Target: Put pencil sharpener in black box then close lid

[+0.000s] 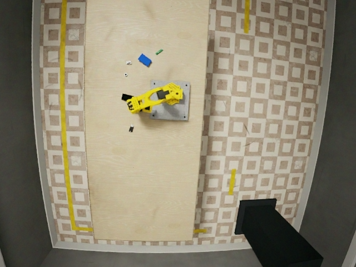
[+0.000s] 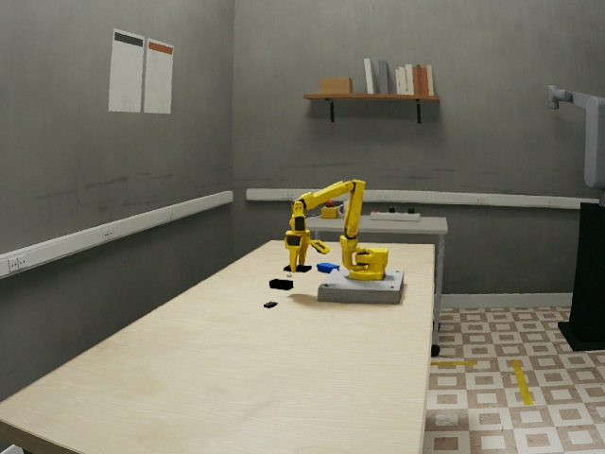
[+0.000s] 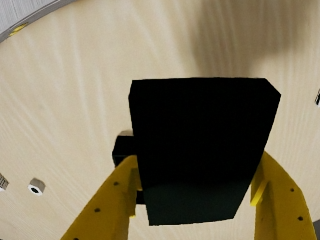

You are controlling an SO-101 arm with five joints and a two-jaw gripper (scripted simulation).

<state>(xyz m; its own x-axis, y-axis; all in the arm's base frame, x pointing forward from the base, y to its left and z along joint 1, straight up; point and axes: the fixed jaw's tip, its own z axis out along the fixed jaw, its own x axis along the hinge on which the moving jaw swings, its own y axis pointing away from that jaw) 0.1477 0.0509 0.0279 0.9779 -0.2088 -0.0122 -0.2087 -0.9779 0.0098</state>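
My gripper (image 3: 198, 163) (image 2: 296, 262) (image 1: 132, 107) is shut on the flat black lid (image 3: 200, 127) (image 2: 299, 268) and holds it level a little above the table. The small black box (image 2: 281, 284) (image 1: 125, 97) stands on the table just beside and below the lid. In the wrist view only a sliver of the box (image 3: 123, 150) shows past the lid's left edge. The lid hides the inside of the box. I cannot tell whether the pencil sharpener is in it.
A small black-and-white piece (image 1: 131, 127) (image 2: 269, 304) lies on the table near the box. A blue block (image 1: 144, 59) (image 2: 326, 267), a green stick (image 1: 159, 52) and two tiny white pieces (image 1: 128, 62) (image 1: 125, 74) lie farther off. The arm's grey base plate (image 1: 172, 112) is at the right.
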